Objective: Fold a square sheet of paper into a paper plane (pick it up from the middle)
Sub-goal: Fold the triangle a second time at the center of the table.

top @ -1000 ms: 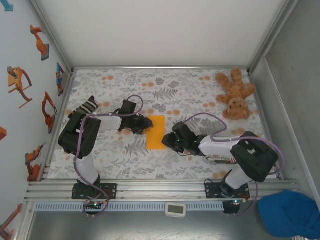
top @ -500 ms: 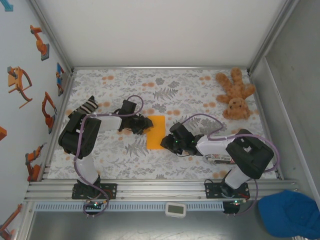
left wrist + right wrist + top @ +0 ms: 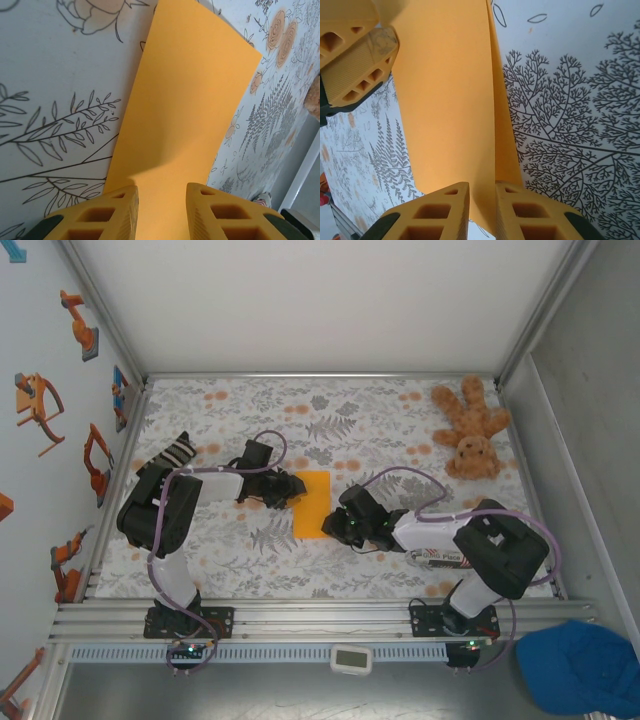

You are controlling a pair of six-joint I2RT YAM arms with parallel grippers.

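Note:
The square sheet of paper lies folded into a bright-orange upright rectangle mid-table. My left gripper rests low at its left edge. In the left wrist view the orange sheet runs flat under and between the left gripper, whose fingers stand apart. My right gripper is at the sheet's lower right edge. In the right wrist view the upper layer lifts off the lower one, and its free edge passes between the right gripper; a narrow gap remains. The left fingers show at upper left.
A brown plush teddy lies at the far right corner of the floral table cover. Metal frame rails run along the near edge. A blue cap sits outside the table at the lower right.
The right gripper has stayed at the sheet's lower right edge and narrowed its jaws around the raised layer. The left arm and the sheet have stayed put.

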